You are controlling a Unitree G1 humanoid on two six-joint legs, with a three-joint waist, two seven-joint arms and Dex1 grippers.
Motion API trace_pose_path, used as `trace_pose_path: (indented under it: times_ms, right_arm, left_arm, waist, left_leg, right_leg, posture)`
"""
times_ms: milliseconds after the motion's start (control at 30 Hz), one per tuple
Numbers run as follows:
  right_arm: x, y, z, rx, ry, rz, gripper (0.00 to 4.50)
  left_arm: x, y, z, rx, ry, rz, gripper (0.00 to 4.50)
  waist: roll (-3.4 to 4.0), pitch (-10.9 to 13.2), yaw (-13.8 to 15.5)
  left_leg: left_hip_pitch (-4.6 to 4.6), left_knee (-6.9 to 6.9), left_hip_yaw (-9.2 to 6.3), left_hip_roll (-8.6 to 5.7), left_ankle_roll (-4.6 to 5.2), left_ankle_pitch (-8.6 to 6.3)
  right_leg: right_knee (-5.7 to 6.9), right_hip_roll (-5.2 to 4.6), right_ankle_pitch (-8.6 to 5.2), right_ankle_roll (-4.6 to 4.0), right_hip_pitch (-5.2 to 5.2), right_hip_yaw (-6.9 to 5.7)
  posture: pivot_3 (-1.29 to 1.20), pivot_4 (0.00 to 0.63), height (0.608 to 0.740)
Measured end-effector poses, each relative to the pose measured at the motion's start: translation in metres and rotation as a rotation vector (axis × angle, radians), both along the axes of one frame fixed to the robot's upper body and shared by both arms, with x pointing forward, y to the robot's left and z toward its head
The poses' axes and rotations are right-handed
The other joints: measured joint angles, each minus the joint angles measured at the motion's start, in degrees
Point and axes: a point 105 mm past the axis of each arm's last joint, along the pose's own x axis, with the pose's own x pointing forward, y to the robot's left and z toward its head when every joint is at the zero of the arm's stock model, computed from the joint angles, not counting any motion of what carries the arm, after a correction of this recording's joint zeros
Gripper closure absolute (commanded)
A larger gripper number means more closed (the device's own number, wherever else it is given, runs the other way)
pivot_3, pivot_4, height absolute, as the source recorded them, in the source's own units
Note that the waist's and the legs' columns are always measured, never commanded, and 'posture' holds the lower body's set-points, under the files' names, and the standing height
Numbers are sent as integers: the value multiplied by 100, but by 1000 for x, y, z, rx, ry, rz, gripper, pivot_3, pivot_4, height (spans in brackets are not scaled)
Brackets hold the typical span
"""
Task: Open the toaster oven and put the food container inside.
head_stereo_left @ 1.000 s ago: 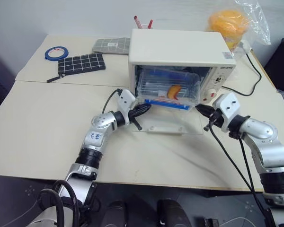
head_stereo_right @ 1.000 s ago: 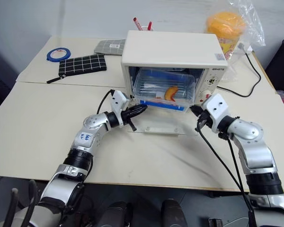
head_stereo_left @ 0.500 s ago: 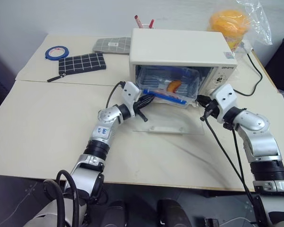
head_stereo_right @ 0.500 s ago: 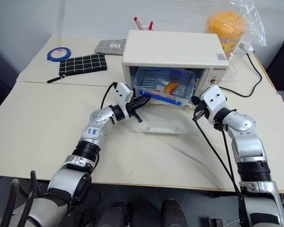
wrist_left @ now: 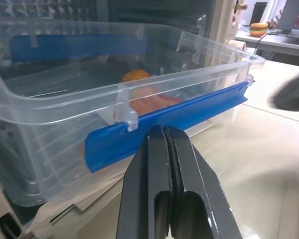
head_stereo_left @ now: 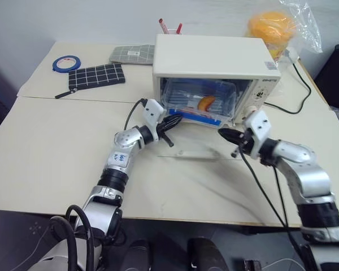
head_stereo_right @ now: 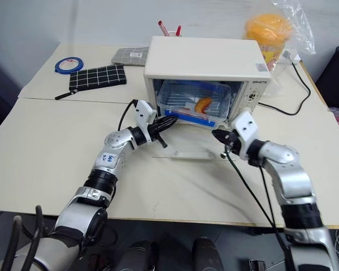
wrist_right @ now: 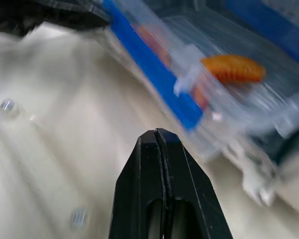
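Toaster oven [head_stereo_left: 214, 59]: cream-white, at the far middle of the table [head_stereo_left: 56, 152]; its glass door [head_stereo_left: 195, 149] is folded down flat toward the robot
Food container [head_stereo_left: 200, 103]: clear box with blue clips and orange pieces, resting in the oven mouth, its front edge tilted and jutting out over the door
Left gripper [head_stereo_left: 170, 123]: clenched on nothing, tips against the container's front blue clip [wrist_left: 164, 124]
Right gripper [head_stereo_left: 225, 134]: clenched, empty, above the door just off the container's right front corner
Risk: a push on one corner alone may skew the box so it jams against the oven wall or slides back out
Risk: the protruding edge would block the door from closing
Surroundings: black grid pouch [head_stereo_left: 97, 75], blue tape roll [head_stereo_left: 66, 61] and grey pouch [head_stereo_left: 131, 54] close together at far left; bagged orange item [head_stereo_left: 274, 28] behind the oven; none obstructs
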Motion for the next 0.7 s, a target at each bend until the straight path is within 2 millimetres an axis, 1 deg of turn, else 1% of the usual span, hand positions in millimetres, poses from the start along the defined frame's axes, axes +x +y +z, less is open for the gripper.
trace_pose_path:
  times_ms: [33, 167, 233, 367, 433, 500, 633, 700]
  right_arm:
    - [9, -2, 5, 2, -26, -24, 4485]
    - [27, -10, 15, -4, -78, -74, 4485]
    - [31, -12, 17, -7, -95, -79, 4485]
    - [31, -15, 14, -19, -101, -73, 4485]
    - [25, -20, 10, -39, -90, -59, 4485]
    - [13, -26, 4, -57, -68, -37, 4485]
    - [-18, -58, -8, -94, -6, -52, 4485]
    - [-33, -68, -10, -95, 8, -59, 4485]
  left_arm:
    - [0, 0, -1, 5, 1, -1, 4475]
    - [1, 4, -2, 18, 2, 7, 4475]
    - [1, 3, -2, 20, 3, 7, 4475]
    - [4, 3, 1, 23, 2, 2, 4475]
    - [2, 4, 2, 34, 0, -21, 4475]
    - [-2, 12, 2, 59, -9, -41, 4475]
    - [0, 53, 0, 107, 2, 19, 4475]
    - [-1, 68, 1, 131, 0, 42, 4475]
  waist:
    - [0, 0, 10]
    - [0, 0, 17]
    - [0, 0, 8]
    - [2, 1, 7]
    - [2, 1, 9]
    - [2, 1, 15]
    - [5, 3, 20]
    - [5, 3, 24]
  left_leg:
    - [-3, -1, -1, -2, 0, 0]
    - [-13, -3, -3, -8, 3, -2]
    - [-15, -2, -3, -8, 3, -2]
    - [-33, 13, -9, -7, 3, -2]
    - [-50, 20, -11, -7, 3, -1]
    - [-61, 19, -14, -6, 3, -1]
    - [-67, 20, -13, -9, 3, -1]
    - [-62, 21, -13, -9, 3, -1]
  right_leg:
    - [1, -2, 0, 0, 0, -2]
    - [-9, -21, 0, 0, -1, -44]
    - [-8, -35, 0, 0, -1, -88]
    - [-4, -36, 0, 0, -2, -115]
    - [-6, -37, 0, 0, -6, -130]
    - [-8, -38, 0, 0, -14, -145]
    - [-8, -44, 0, 0, -18, -160]
    - [-5, -44, 0, 0, -12, -161]
  posture:
    - [0, 150, 740]
    - [0, 150, 740]
    - [0, 150, 740]
    - [0, 150, 740]
    - [0, 150, 740]
    - [0, 150, 740]
    - [0, 150, 740]
    - [0, 150, 740]
